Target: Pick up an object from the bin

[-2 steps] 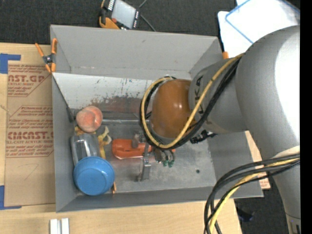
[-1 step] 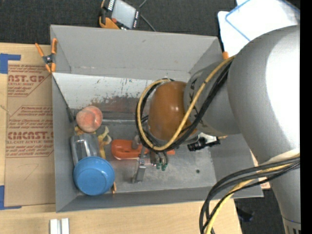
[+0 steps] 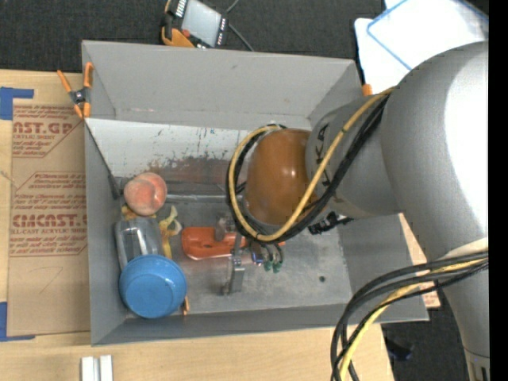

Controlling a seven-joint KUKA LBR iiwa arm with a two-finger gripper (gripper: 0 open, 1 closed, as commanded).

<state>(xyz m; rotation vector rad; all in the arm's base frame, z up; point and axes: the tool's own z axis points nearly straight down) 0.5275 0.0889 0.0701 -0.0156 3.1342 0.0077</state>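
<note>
Clearance on one side is what your next move turns on. The gripper (image 3: 236, 270) hangs low over the middle of the bin (image 3: 214, 109) floor. The orange block-like thing (image 3: 205, 243) lies just to its left, and its near end seems to touch the tool, though the view is poor there. Its long axis runs roughly left to right, pointing at the tool.

You cannot tell whether the jaws stand wide or narrow, because the orange wrist cover (image 3: 274, 182) and the cables hide them. If you go for the orange thing, I judge it needs a short shift left and a grip across its narrow width.

A peach-coloured ball (image 3: 145, 193), a clear bottle (image 3: 129, 243) and a blue cup (image 3: 152, 286) lie farther left, well apart from the tool.

None of the bin's things bears writing you could read. The dark letters on the arm (image 3: 444, 149) are cut off by cables.
</note>
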